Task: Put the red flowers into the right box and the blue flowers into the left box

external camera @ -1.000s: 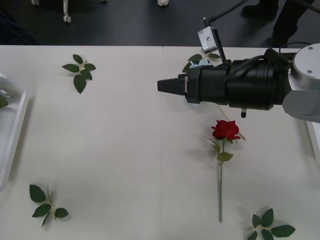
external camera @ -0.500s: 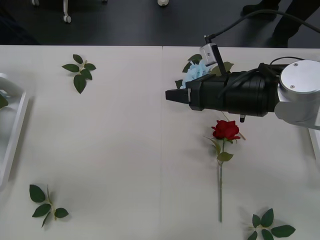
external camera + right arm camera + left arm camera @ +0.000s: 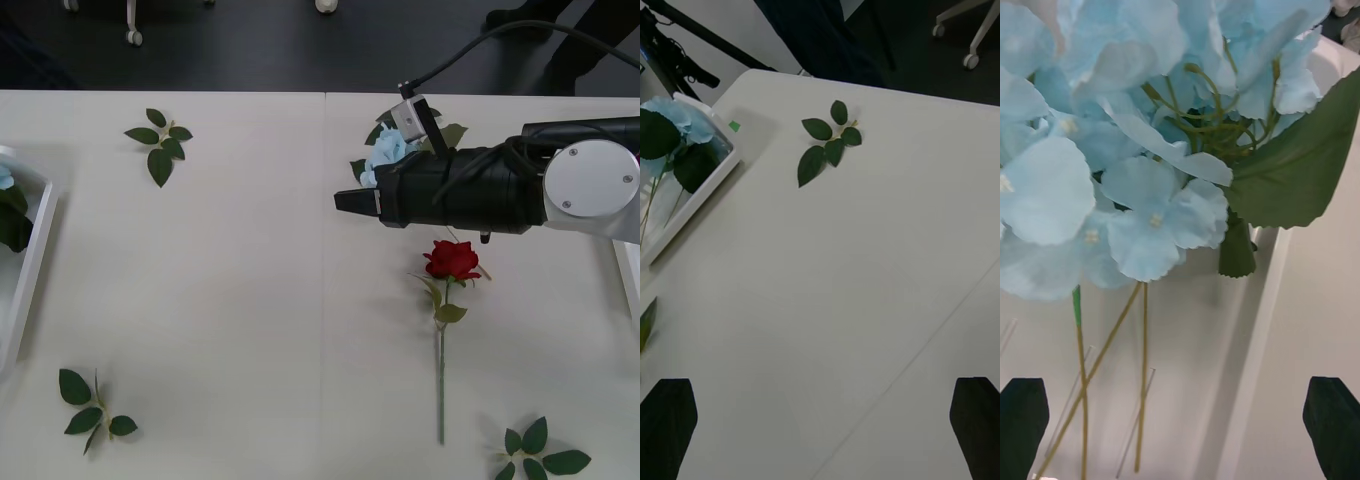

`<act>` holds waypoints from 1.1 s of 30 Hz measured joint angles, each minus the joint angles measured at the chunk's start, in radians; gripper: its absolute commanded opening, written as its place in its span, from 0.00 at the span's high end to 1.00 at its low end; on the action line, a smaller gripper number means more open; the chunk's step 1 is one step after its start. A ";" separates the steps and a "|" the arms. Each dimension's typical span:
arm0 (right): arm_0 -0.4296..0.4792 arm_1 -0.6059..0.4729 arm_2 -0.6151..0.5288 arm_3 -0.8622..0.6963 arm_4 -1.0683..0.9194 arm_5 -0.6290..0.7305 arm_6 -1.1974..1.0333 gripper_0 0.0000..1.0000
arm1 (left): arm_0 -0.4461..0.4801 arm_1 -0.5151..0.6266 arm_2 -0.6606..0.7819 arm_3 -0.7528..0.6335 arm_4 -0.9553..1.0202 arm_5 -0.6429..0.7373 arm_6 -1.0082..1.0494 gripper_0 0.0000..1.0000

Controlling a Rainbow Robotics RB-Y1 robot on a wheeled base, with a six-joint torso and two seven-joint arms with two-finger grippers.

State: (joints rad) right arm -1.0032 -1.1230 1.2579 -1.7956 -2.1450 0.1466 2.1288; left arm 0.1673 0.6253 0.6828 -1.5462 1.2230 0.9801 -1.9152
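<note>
**Sorting the last blooms**

Lying mid-table, one red rose (image 3: 452, 259) waited below the right gripper (image 3: 345, 201), whose fingers stood spread and empty. Blue flowers (image 3: 1112, 142) filled the left box (image 3: 1262, 300) below the open left gripper (image 3: 1180, 420). Better to descend squarely over the stem.

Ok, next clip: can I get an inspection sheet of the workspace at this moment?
Surface: white table with a seam down its middle.
Job's things: red rose on a thin green stem lies on the table below the right arm; pale blue hydrangea head lies just beyond that arm; more blue hydrangea heads are in the white shallow left box; white right box is at the table's right edge.
Clutter: four loose green leaf sprigs.
Grippers: right tool open, empty, above the table; left tool open, at the left box.
Cables: black cable arcs off the right arm.
Surroundings: dark floor, chair castors.
</note>
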 measured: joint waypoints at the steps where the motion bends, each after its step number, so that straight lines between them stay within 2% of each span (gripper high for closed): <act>1: 0.006 0.000 -0.003 0.000 0.031 0.000 -0.005 0.00 | 0.008 0.000 0.000 -0.001 0.023 0.000 0.000 0.00; 8: 0.114 0.000 -0.072 -0.004 0.254 -0.046 -0.240 0.00 | 0.092 0.000 -0.004 -0.084 0.266 0.000 -0.002 0.00; 12: 0.201 0.000 -0.122 -0.022 0.437 -0.063 -0.290 0.00 | 0.160 0.000 -0.042 -0.165 0.473 0.004 -0.009 0.00; 16: 0.291 0.000 -0.190 -0.032 0.566 -0.060 -0.380 0.00 | 0.186 0.000 -0.068 -0.214 0.541 0.097 -0.181 0.00; 20: 0.319 -0.005 -0.194 -0.031 0.687 -0.061 -0.452 0.00 | 0.179 0.000 -0.069 -0.233 0.583 0.225 -0.262 0.00; 23: 0.319 -0.027 -0.176 -0.032 0.707 -0.061 -0.455 0.00 | 0.155 0.000 -0.068 -0.234 0.595 0.311 -0.280 0.00; 27: 0.319 -0.078 -0.162 -0.038 0.719 -0.051 -0.484 0.00 | 0.104 0.000 -0.068 -0.234 0.596 0.441 -0.412 0.00; 33: 0.319 -0.173 -0.198 -0.094 0.673 0.129 -0.508 0.00 | 0.007 0.000 -0.053 -0.236 0.533 0.609 -0.469 0.00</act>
State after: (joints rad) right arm -0.6843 -1.2956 1.0601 -1.8898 -1.4720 0.2760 1.6207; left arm 0.1747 0.6254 0.6295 -1.7817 1.7555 1.5889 -2.3844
